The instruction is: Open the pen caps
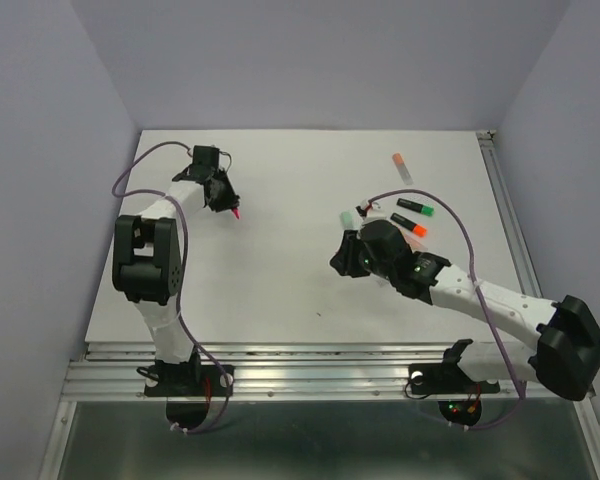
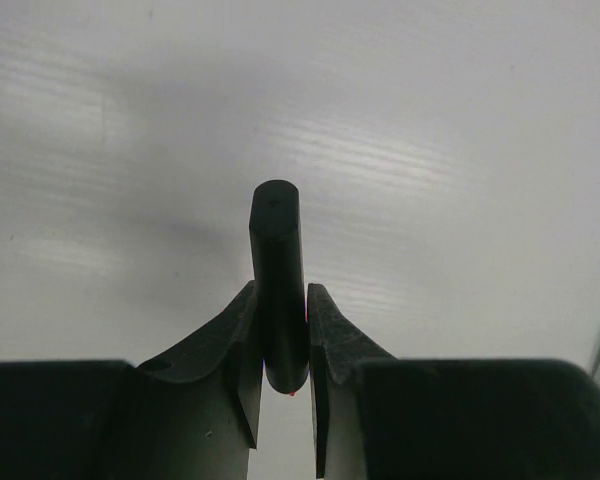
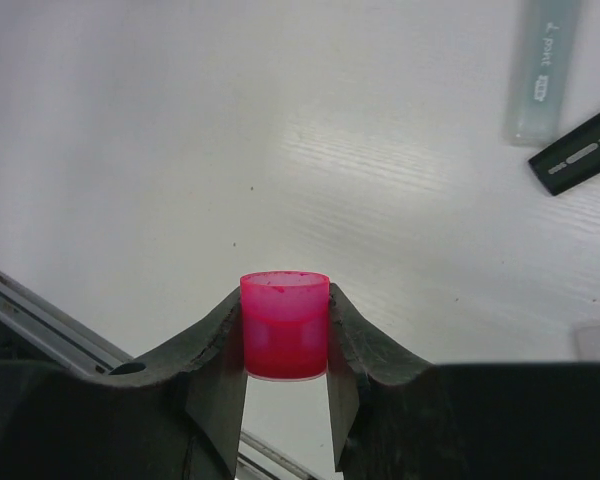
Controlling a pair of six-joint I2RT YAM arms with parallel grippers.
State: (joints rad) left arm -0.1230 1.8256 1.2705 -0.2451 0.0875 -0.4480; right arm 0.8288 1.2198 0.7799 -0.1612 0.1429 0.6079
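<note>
White table (image 1: 280, 300), loose pens (image 1: 413, 207) at far right.
Lying flat: clear orange-capped pen (image 1: 401, 167); black green-ended pen (image 1: 413, 207); black orange-ended pen (image 1: 408, 224); pale green pen (image 1: 347, 218).

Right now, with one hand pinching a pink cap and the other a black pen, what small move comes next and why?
Probably move the left hand further back and release the black pen onto the white table. The stubby pink plastic cap is already off the black-barrelled pen gripped in the left hand, and other pens lie nearby.
</note>
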